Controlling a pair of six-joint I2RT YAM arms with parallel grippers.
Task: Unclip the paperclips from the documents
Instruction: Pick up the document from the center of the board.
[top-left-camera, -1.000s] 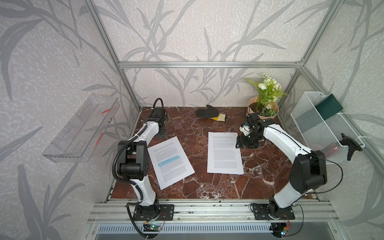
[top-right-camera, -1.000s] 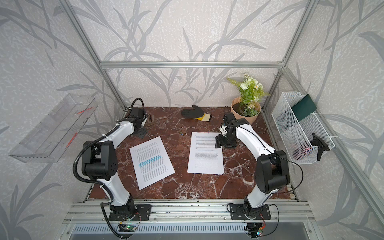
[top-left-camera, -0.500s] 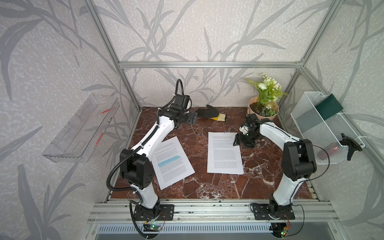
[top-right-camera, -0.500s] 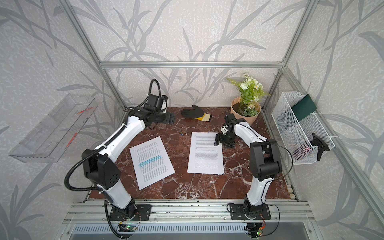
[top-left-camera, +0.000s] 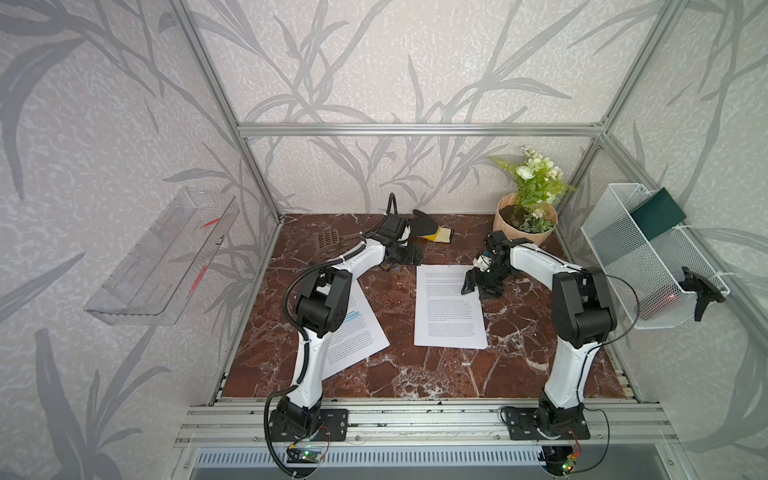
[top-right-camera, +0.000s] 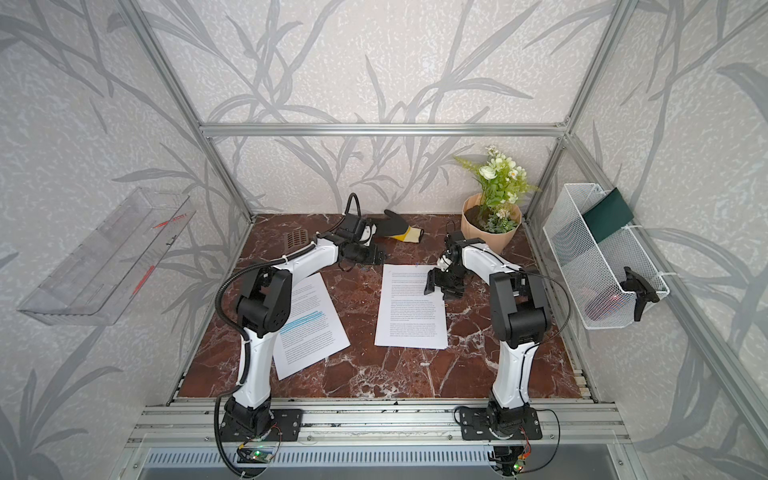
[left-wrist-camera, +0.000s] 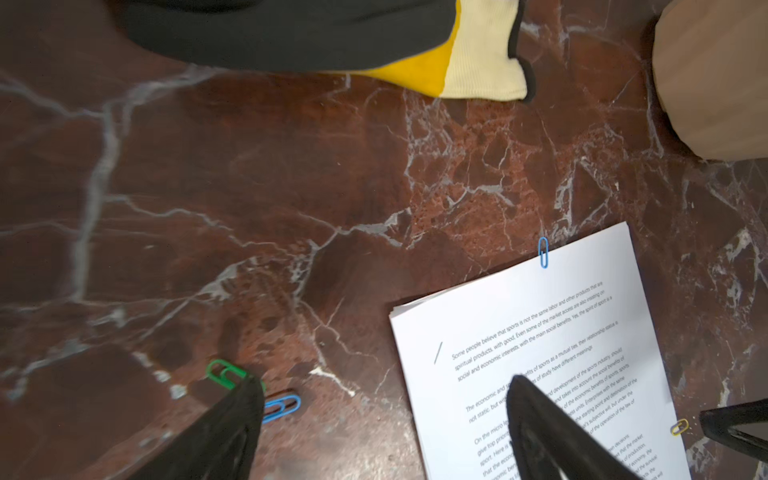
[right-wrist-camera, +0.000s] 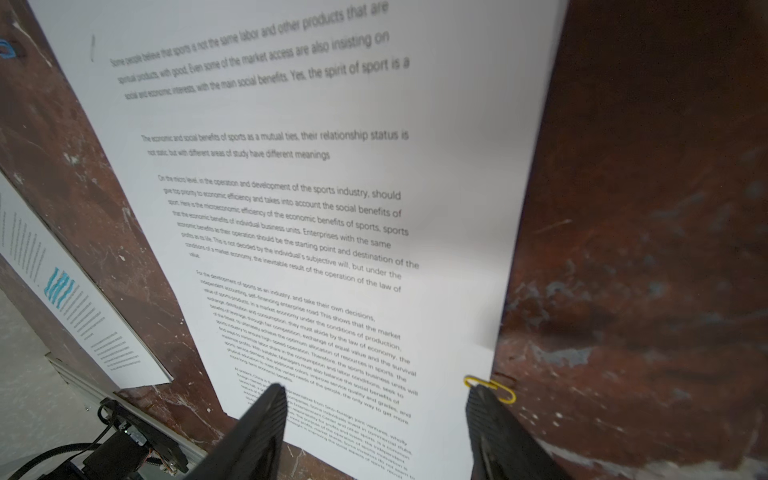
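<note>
Yellow paperclip beside right end effector

My left arm and right arm match: smooth white shells on the long links, blocky black housings at the joints. A ribbed black hose runs along the left one, and a thin black wire along the right. Each arm stands on a black base plate. Below each plate, a small board shows a green light. My fingers are black, tapered and finely ribbed.
</note>
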